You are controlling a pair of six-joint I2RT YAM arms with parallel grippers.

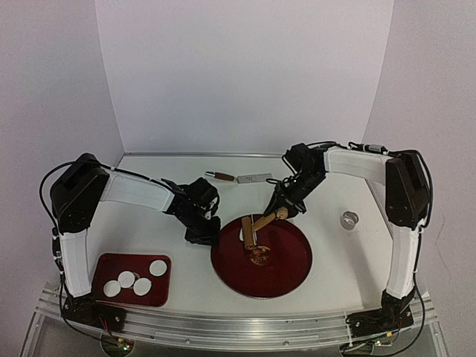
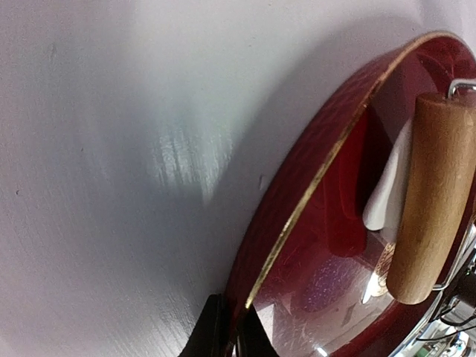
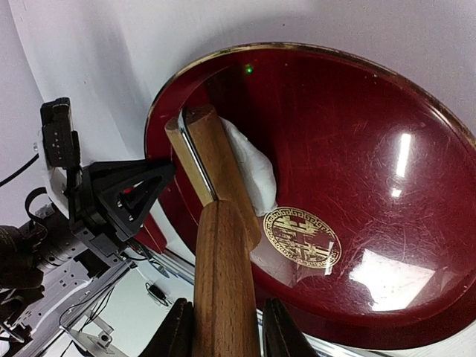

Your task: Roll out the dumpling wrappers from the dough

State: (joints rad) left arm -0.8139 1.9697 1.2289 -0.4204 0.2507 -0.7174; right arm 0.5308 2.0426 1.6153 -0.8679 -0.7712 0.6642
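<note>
A ragged white dough piece (image 3: 253, 175) lies on the round red plate (image 3: 357, 149), partly under the wooden rolling pin (image 3: 219, 163). My right gripper (image 3: 223, 331) is shut on the pin's wooden handle; from above it (image 1: 285, 212) reaches in from the right. My left gripper (image 2: 232, 331) is shut on the plate's gold-edged rim (image 2: 312, 186) at the plate's left side (image 1: 219, 242). Several dumpling wrappers (image 1: 158, 267), small round white discs, lie on a small red tray (image 1: 111, 264) at the near left.
A small metal ring (image 1: 349, 219) stands on the white table right of the plate. A brown-handled tool (image 1: 223, 176) with a metal piece (image 1: 253, 178) lies at the back. White walls close the table on three sides.
</note>
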